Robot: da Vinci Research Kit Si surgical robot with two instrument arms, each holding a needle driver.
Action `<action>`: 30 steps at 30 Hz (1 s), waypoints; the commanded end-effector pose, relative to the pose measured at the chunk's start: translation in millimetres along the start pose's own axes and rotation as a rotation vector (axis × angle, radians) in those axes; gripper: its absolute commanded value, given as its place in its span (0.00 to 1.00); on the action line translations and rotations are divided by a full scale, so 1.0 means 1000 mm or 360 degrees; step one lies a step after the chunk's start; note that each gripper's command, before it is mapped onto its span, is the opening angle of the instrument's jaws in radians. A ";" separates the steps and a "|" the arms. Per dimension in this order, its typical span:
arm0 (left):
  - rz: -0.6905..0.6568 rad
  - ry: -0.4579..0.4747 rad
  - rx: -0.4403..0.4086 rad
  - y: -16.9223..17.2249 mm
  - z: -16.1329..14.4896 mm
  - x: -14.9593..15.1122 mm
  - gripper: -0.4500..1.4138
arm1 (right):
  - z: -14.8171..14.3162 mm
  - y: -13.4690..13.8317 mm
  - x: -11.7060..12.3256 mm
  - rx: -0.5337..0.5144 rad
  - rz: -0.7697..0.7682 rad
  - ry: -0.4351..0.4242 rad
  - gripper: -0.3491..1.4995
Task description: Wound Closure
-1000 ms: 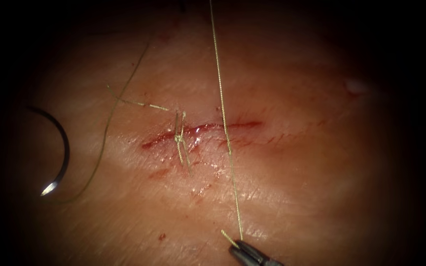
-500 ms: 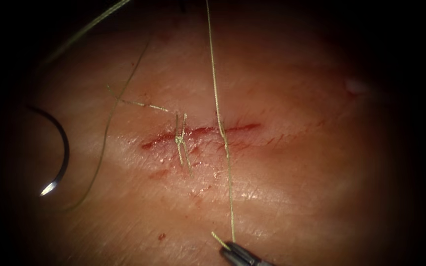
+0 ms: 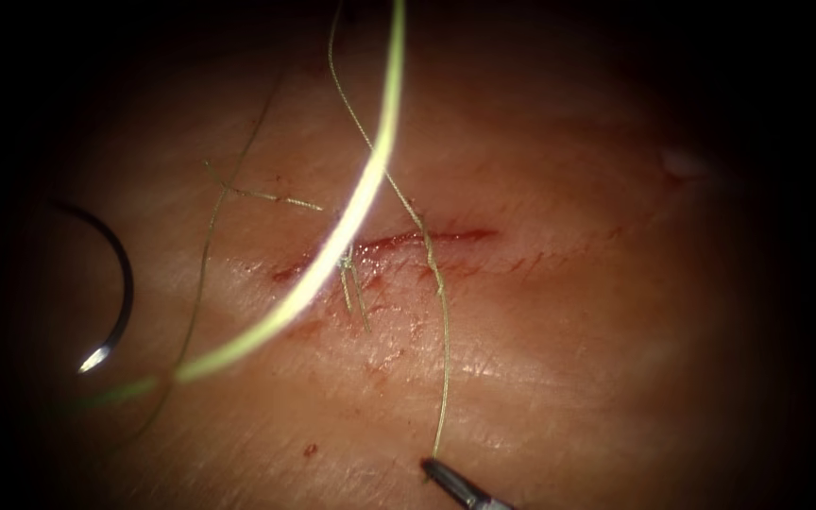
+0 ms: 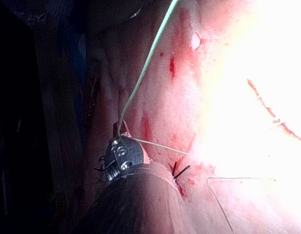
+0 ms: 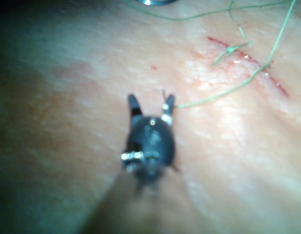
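Pork-belly tissue (image 3: 569, 359) is lying under the endoscope, with the cut (image 3: 465, 234) running left to right and one tied stitch (image 3: 345, 267) sitting at its left part.

Risk, as a judgement: the thread (image 3: 442, 359) is crossing the cut to the right of that stitch, and its free end is lying unheld on the near side. Any pull from the far side would probably be drawing this short tail back through the tissue. A slack strand (image 3: 361, 189) is also sweeping over the tied stitch towards the left, where it could be catching on the stitch's cut ends or on the needle (image 3: 123, 283).

The right tool (image 5: 150, 103) is standing with its jaws apart and gripping nothing; the thread's end is lying just beside one jaw. The left tool (image 4: 120, 132) is carrying the thread draped over its joint, near the jaw pivot. The needle is resting free on the tissue, well to the left of the cut, held by neither tool and not in the tissue.
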 end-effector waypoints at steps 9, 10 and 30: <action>-0.0048 0.0270 -0.0056 0.0016 -0.0039 0.0000 0.00 | -0.0045 -0.0016 0.0026 0.0308 -0.0008 -0.0119 0.90; -0.0070 0.0289 -0.0061 0.0020 -0.0043 -0.0001 0.00 | -0.0049 -0.0013 0.0031 0.0339 -0.0009 -0.0134 0.89; -0.0510 0.0809 -0.0250 0.0188 -0.0059 0.0029 0.00 | 0.0101 0.0135 0.0107 0.0454 -0.0096 -0.0109 0.23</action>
